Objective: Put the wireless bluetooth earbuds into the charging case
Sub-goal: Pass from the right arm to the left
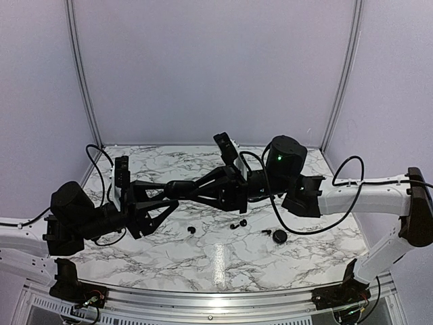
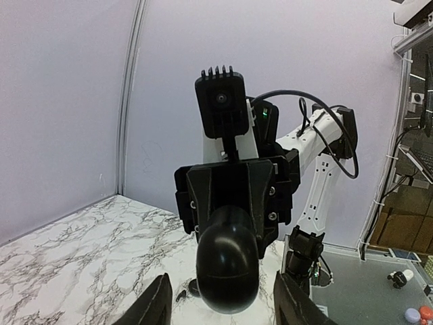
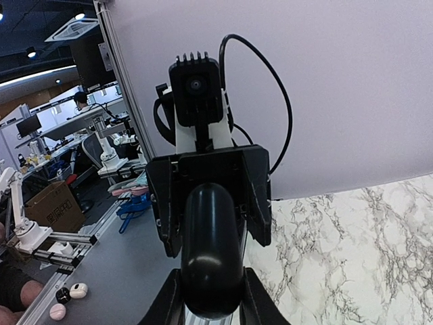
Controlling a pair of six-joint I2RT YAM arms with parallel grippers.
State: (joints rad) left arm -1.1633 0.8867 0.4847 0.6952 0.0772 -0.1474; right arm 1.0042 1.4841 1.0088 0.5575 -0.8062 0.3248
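A smooth black oblong charging case point(image 1: 179, 189) hangs in the air above the marble table, between the two arms. My right gripper point(image 3: 211, 308) is shut on it, both fingers pressed to the sides of the case point(image 3: 210, 250). My left gripper point(image 2: 223, 308) is open, with a gap on each side between its fingers and the case point(image 2: 227, 261). Tiny black earbuds lie on the table below: one point(image 1: 191, 229) on the left, two point(image 1: 238, 224) close together, and one point(image 1: 266, 232) further right. An earbud point(image 2: 180, 296) also shows under the case in the left wrist view.
A round black piece point(image 1: 280, 236) lies beside the rightmost earbud. Cables loop from both arms over the table point(image 1: 223, 264). White walls with metal posts close the back and sides. The two grippers face each other nose to nose point(image 1: 203, 189).
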